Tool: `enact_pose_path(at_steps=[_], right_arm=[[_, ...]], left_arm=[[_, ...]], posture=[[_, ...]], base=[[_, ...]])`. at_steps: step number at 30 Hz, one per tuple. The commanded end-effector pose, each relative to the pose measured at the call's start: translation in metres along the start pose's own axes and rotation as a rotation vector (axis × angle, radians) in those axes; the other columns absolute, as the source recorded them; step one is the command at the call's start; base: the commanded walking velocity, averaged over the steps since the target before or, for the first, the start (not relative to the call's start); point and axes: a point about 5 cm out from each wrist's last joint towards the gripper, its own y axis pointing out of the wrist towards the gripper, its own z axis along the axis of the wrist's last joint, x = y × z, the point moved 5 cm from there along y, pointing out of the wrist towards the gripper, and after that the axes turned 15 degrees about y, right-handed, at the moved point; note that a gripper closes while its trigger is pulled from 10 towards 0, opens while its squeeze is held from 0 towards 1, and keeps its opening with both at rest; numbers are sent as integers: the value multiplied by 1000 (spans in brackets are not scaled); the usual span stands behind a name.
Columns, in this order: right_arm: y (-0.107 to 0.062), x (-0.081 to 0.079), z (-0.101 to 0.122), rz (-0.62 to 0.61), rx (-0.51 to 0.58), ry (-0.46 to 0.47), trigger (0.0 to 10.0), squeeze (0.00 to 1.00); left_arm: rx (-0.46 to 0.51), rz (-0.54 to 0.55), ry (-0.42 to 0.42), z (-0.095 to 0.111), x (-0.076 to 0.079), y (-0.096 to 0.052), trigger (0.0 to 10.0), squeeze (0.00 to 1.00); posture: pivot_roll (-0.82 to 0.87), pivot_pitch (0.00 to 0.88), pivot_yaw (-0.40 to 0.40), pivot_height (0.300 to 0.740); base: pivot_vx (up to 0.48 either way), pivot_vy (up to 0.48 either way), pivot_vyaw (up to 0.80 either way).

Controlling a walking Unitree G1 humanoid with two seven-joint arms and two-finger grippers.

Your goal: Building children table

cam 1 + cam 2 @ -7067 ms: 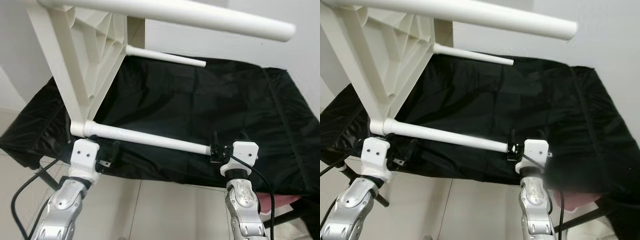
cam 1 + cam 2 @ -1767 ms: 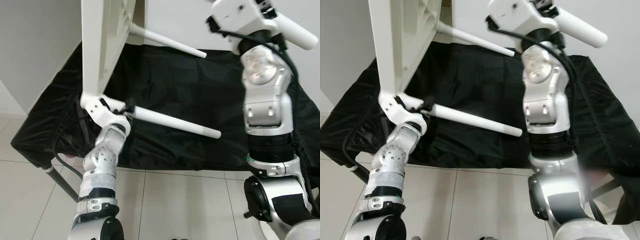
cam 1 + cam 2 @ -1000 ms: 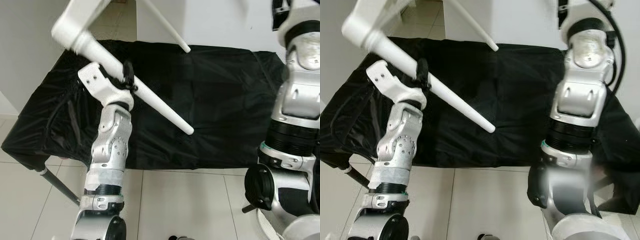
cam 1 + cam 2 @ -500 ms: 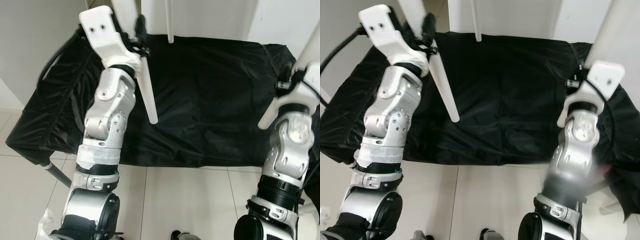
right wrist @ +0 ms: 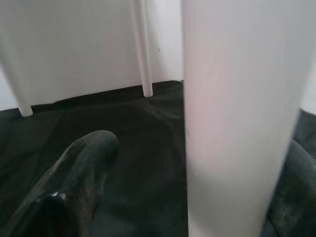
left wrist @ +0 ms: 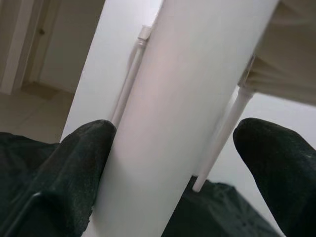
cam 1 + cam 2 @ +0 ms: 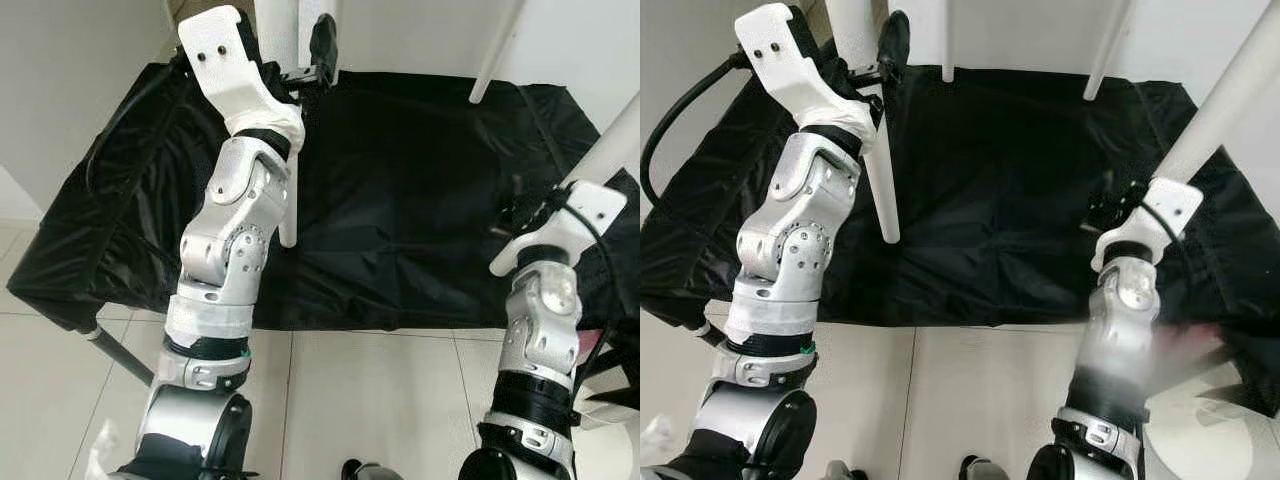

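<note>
The white children's table stands with its legs pointing down over the black-draped bench [image 7: 420, 200]. Its near-left leg [image 7: 288, 205] reaches the cloth with its foot. My left gripper [image 7: 290, 45] sits high on that leg, open: one finger [image 6: 84, 168] rests against it and the other finger [image 6: 281, 168] stands a little apart. The near-right leg [image 7: 615, 135] slants down to my right gripper [image 7: 520, 205]. That gripper is open around the leg [image 5: 232, 123], with one finger [image 5: 84, 173] well clear of it. Two far legs [image 7: 1105, 50] [image 7: 948, 40] show behind.
The bench's front edge [image 7: 380, 318] drops to a pale tiled floor [image 7: 370, 400]. A metal bench leg [image 7: 120, 355] angles out at the lower left. White walls close in behind and to the left. A pink and white thing [image 7: 610, 395] lies at the lower right.
The table has swung more upright, and the near-left leg's foot now meets the cloth. My right arm has risen a little at the near-right leg. The far-right leg has come into view.
</note>
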Motion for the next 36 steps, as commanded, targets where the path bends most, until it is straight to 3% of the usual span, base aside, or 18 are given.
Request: enact_pose_path(at_steps=[1,2,3,7,10,12,18,28,29,34,36], right_arm=[[-8,-17,-27,53,-92,54,10000,1000],[-10,-16,-28,56,-85,59,10000,1000],[-13,-16,-30,58,-79,63,10000,0],[-17,-12,-32,45,-66,48,10000,0],[-26,-6,-35,21,-54,41,10000,0],[-26,-6,-35,21,-54,41,10000,0],[-38,-2,-35,9,-27,20,10000,0],[-52,10,-32,-60,11,-26,10000,0],[-57,15,-30,-84,28,-50,10000,0],[-65,18,-27,-104,48,-96,10000,0],[-75,16,-28,-81,46,-117,10000,0]], left_arm=[[-38,-202,3,-14,29,-8,10000,0],[-57,-214,0,-19,29,-13,10000,0],[-69,-237,3,-22,30,-19,10000,0],[-96,-287,17,-31,32,-32,10000,0],[-161,-321,84,-52,25,-54,10000,0],[-161,-321,84,-52,25,-54,10000,0],[-237,-279,148,-75,3,-75,10000,0],[-276,-252,139,-85,-9,-96,10000,0],[-292,-264,133,-89,-10,-105,10000,0],[-308,-276,130,-94,-14,-118,10000,0],[-304,-292,151,-96,-18,-130,10000,0]], posture=[[-40,138,7,740],[-35,135,5,740],[-31,130,0,740],[-28,126,-4,740],[-20,117,-9,740],[-20,117,-9,740],[-16,115,-3,740],[-30,121,15,740],[-34,124,23,740],[-37,125,27,740],[-39,127,30,740]], base=[[0,0,0],[0,0,0],[0,0,0],[0,0,0],[0,0,0],[0,0,0],[0,0,0],[0,0,0],[0,0,0],[0,0,0],[0,0,0]])
